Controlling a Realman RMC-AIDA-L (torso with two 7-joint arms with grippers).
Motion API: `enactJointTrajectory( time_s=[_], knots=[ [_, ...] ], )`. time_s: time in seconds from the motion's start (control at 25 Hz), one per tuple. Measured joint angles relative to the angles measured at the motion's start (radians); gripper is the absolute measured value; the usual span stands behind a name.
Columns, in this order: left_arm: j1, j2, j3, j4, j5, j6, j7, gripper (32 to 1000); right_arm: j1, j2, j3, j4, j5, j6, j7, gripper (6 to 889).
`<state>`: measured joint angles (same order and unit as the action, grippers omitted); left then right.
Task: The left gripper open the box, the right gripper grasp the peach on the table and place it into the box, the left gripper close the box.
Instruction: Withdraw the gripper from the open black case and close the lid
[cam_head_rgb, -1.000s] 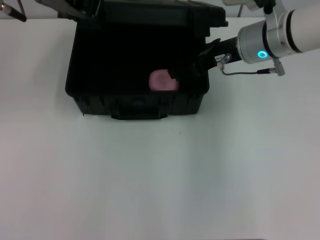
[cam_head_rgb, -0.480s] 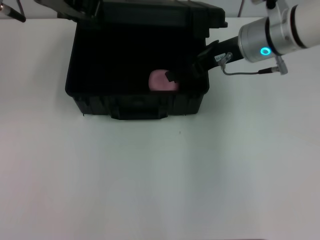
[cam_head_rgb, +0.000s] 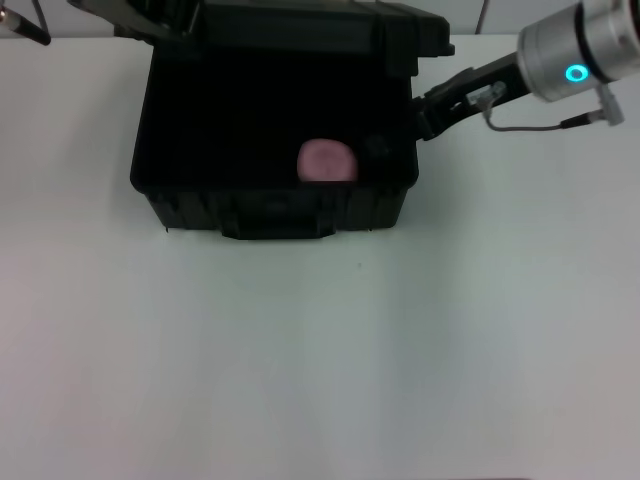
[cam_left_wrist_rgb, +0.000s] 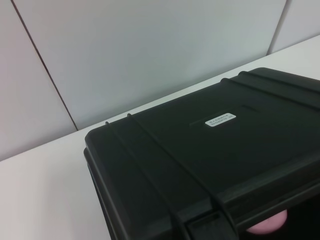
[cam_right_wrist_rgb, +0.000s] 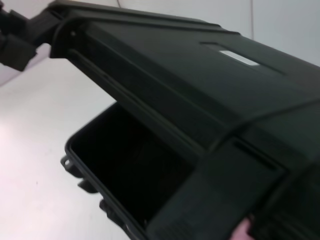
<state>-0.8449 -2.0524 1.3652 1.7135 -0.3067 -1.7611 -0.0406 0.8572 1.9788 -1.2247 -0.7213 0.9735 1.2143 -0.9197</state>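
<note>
Head view: the box (cam_head_rgb: 275, 120) stands open on the white table (cam_head_rgb: 320, 350), lid raised at the back.
Peach (cam_head_rgb: 327, 160): inside the box, near its front wall.
Right gripper (cam_head_rgb: 378, 148): over the box's right rim, holding nothing; finger spread cannot be told.
Left gripper (cam_head_rgb: 160, 18): at the lid's far-left corner; grip cannot be told.
</note>
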Motion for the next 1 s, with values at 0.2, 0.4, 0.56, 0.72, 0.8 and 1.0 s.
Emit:
enactJointTrajectory(
  time_s=[0.2,0.4,0.56,0.72,0.8,1.0],
  knots=[
    [0.0,0.0,0.0,0.0,0.0,0.0,0.001,397,0.0,-0.016,0.006,-0.058,-0.074,0.079,0.07,879],
    [0.0,-0.0001,0.0,0.0,0.0,-0.001,0.001,398,0.0,-0.018,0.007,-0.116,-0.137,0.145,0.121,879],
    [0.004,0.0,0.0,0.0,0.0,-0.001,0.001,398,-0.003,-0.022,0.008,-0.167,-0.181,0.21,0.155,879],
    [0.004,-0.0001,0.0,0.0,0.0,-0.002,0.001,398,-0.001,-0.026,0.008,-0.201,-0.246,0.281,0.19,879],
    [0.004,0.0,0.0,-0.002,0.0,-0.002,0.002,399,0.001,-0.027,0.008,-0.21,-0.292,0.313,0.203,879],
    [0.004,0.0,0.0,-0.004,0.0,-0.002,0.002,399,0.013,-0.016,0.003,-0.223,-0.464,0.375,0.227,879]
  ],
)
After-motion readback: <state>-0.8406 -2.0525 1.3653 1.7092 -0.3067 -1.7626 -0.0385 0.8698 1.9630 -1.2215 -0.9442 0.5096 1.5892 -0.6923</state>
